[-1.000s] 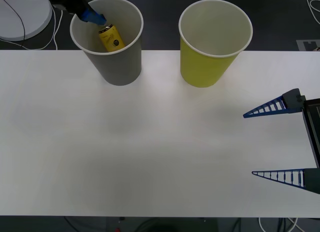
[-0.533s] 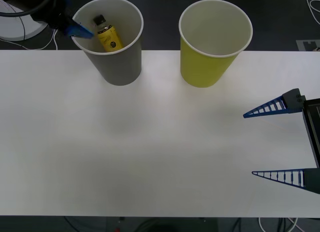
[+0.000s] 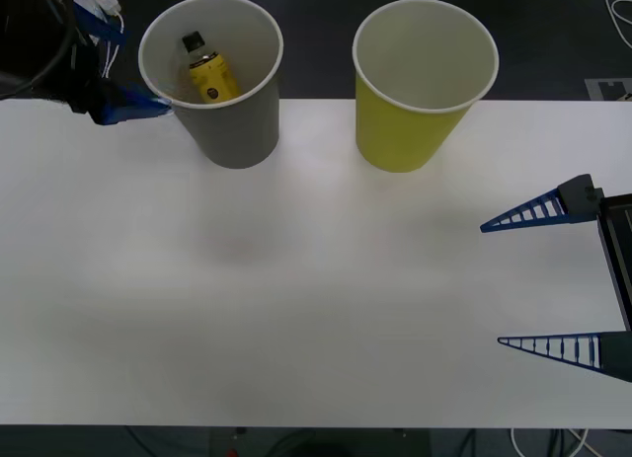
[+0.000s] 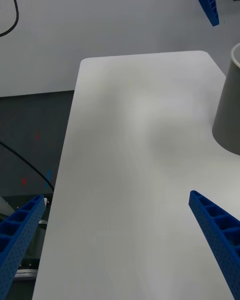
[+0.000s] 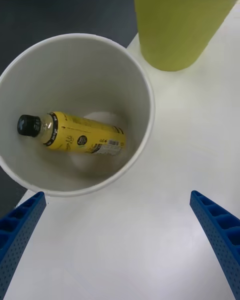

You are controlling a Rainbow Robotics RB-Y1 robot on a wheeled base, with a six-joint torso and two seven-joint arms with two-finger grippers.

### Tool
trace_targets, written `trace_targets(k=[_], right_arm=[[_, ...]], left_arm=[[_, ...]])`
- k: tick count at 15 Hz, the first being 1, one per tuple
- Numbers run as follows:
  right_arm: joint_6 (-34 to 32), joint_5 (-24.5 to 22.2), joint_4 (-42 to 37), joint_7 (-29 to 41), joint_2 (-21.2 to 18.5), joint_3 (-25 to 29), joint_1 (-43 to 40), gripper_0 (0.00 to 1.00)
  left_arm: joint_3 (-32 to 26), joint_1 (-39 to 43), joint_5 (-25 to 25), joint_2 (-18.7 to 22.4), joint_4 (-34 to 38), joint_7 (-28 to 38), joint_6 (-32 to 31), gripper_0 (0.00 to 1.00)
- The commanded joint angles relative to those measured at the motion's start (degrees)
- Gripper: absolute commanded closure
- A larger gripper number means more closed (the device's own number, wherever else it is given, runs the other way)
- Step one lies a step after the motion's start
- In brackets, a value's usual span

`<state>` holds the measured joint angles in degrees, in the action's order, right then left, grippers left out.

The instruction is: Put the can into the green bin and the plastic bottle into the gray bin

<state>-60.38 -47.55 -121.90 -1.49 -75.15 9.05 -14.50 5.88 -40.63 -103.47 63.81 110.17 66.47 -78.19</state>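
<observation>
Bottle is in the gray bin; no can to be seen on the desk.

The plastic bottle lies tilted inside the gray bin at the upper left of the front view, black cap up against the pale inner wall, so that half of the task looks done. The green bin stands just right of it, apart from it, and its inside looks bare from above; the can half cannot be judged from here. The left gripper sits at the upper left just beside the gray bin's rim, fingers spread wide and holding nothing. The right gripper waits at the right edge over the desk, fingers wide apart, holding nothing. A white round base and cables lie on the dark floor beyond the desk; nothing stands between the grippers and the bins.
</observation>
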Motion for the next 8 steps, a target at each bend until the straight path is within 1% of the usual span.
trace_targets(k=[1,4,8], right_arm=[[0.0,0.0,0.0,0.0,0.0,0.0,0.0,0.0],[0.0,0.0,0.0,0.0,0.0,0.0,0.0,0.0],[0.0,0.0,0.0,0.0,0.0,0.0,0.0,0.0]], left_arm=[[-5.44,6.88,4.24,-0.01,3.04,-2.39,1.38,0.0],[-11.85,15.75,9.6,-0.01,5.67,-9.51,3.49,0.0],[-16.77,24.54,16.28,-0.01,6.2,-19.53,5.68,0.0]])
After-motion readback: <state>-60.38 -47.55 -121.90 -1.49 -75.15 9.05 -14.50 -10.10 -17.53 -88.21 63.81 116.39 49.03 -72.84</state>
